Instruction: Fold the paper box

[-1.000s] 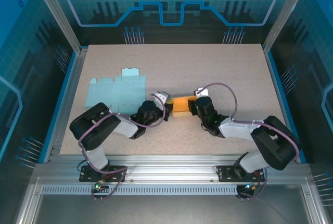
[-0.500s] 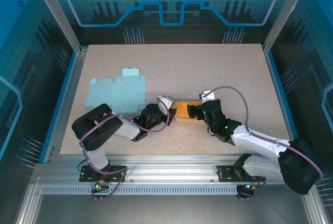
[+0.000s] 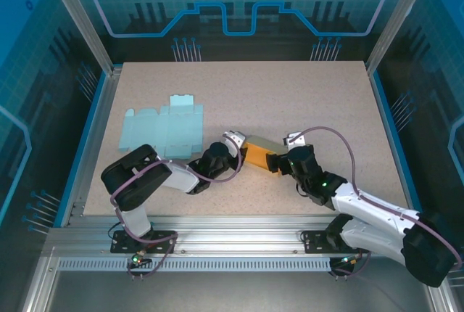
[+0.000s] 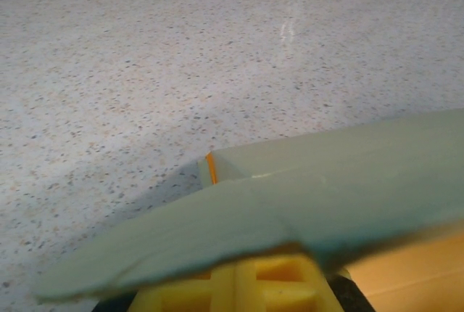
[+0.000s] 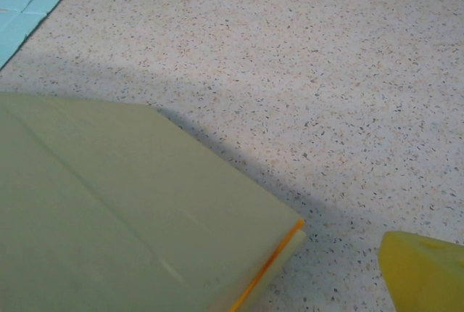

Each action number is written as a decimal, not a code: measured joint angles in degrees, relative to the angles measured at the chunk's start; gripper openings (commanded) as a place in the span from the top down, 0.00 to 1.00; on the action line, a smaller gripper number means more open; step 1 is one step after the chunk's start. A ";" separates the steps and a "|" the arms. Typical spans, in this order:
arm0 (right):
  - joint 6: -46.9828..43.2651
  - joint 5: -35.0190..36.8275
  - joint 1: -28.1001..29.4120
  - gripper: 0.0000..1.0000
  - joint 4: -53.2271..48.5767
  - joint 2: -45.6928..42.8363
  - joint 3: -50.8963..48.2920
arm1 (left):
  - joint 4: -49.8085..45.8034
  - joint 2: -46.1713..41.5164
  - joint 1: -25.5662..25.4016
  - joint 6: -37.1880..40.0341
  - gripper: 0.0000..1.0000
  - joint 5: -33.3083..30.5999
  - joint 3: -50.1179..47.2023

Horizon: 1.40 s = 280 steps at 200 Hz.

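Box sits just off bench centre, toward 5 o'clock, between the two arms. Its long axis runs roughly 10 to 4 o'clock. From the top cam it reads orange with a grey-green panel on top. Both wrist cams show that grey-green face with a thin orange edge.

Left fingers are at the box's 10 o'clock end, clenched on the box. In the left wrist view a grey-green flap lies right across the yellow finger, touching it, with no gap visible. The rest of the flap runs out to 3 o'clock in that view, above bare bench.

Right fingers are at the box's 4 o'clock end, released. The right wrist view shows one yellow fingertip at 5 o'clock, apart from the box corner with bare bench between them. The box lies at 8 o'clock there, casting a shadow on the bench.

Blue sheet lies flat and unfolded at the bench's 9 o'clock, well apart from the box and just past the left arm's elbow. Its corner shows at 10 o'clock in the right wrist view.
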 measured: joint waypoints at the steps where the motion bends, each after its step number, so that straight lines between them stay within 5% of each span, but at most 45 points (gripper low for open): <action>1: 0.00 -0.04 0.00 0.00 -0.11 -0.15 0.00 | -0.02 0.02 0.00 0.00 1.00 -0.11 0.02; 74: 1.27 -5.64 1.22 0.00 -8.09 -5.09 0.92 | 0.09 3.06 -0.70 -0.04 1.00 -5.57 2.34; 142: 3.19 -8.55 3.98 0.00 -15.69 -7.39 12.22 | 1.16 3.72 -1.31 -0.17 1.00 -6.82 2.43; 187: 8.87 -5.35 1.31 0.00 -25.38 3.02 23.67 | 1.31 3.85 -1.84 -0.70 0.64 -7.32 1.62; 231: 11.78 -4.50 -2.91 0.00 -29.35 13.84 26.43 | 1.31 3.85 -2.10 -1.97 0.51 -7.19 -0.11; 280: 13.53 -7.28 -7.65 0.00 -28.35 16.00 23.23 | 0.52 1.57 -3.26 -4.02 0.26 -7.21 -3.72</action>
